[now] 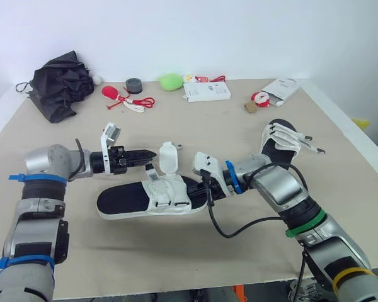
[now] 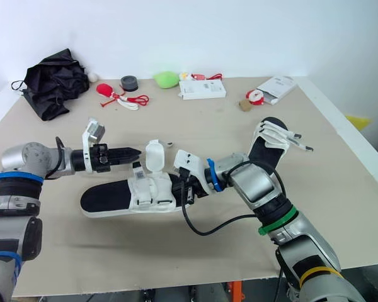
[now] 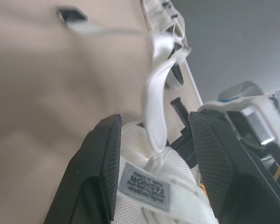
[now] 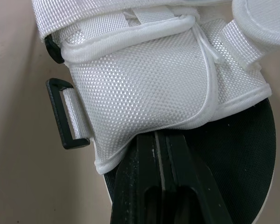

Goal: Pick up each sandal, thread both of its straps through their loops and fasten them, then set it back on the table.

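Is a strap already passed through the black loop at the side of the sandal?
No, the black loop holds only its own short webbing tab, and the rest of its opening is empty.

My left fingers (image 1: 150, 154) are spread over the near sandal (image 1: 132, 200). White webbing sits between them, and the raised strap (image 1: 168, 157) stands just past their tips, barring the way. My right fingers (image 4: 154, 144) lie pressed together on the black footbed, wedged under the edge of the white upper with no slack around them. My black cable (image 1: 239, 226) loops across the front of the desk (image 1: 176, 258). The second sandal (image 1: 283, 141) crowds the far right side. Free desk runs between the sandals and the back row, where a black bundle (image 1: 60, 85) and a white box (image 1: 206, 91) sit.
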